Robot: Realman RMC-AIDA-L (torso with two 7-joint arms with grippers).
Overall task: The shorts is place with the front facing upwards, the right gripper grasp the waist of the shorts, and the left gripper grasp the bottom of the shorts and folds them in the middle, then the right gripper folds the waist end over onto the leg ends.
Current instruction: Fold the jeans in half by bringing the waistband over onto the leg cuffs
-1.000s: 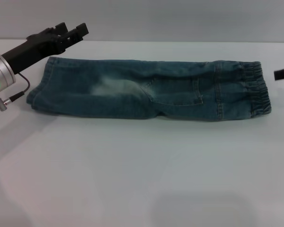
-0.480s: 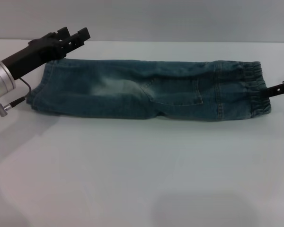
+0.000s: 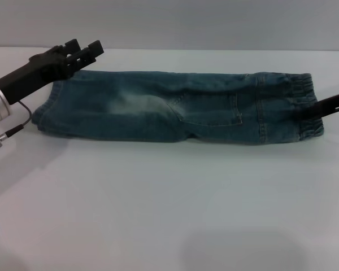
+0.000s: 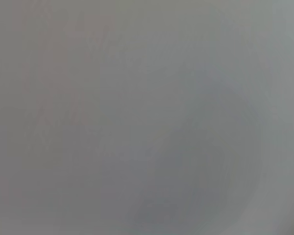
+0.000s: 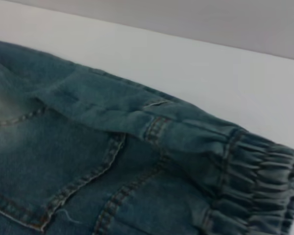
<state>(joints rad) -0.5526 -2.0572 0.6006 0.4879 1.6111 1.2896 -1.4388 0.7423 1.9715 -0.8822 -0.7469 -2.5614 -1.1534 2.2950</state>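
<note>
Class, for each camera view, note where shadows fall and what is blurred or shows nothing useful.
Head view: soft shadows lie on the table below the shorts and beneath the left hand. Left wrist view: featureless grey blur, nothing identifiable. Right wrist view: the elastic waist and pocket stitching are readable, slightly soft.

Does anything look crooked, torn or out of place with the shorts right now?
Nothing stands out. The shorts lie flat on the table, already folded lengthwise, waist toward the right gripper, hems by the left gripper.

A bare test bench in a lab: plain white table (image 3: 169, 214) against a blank grey wall (image 3: 214, 22).
</note>
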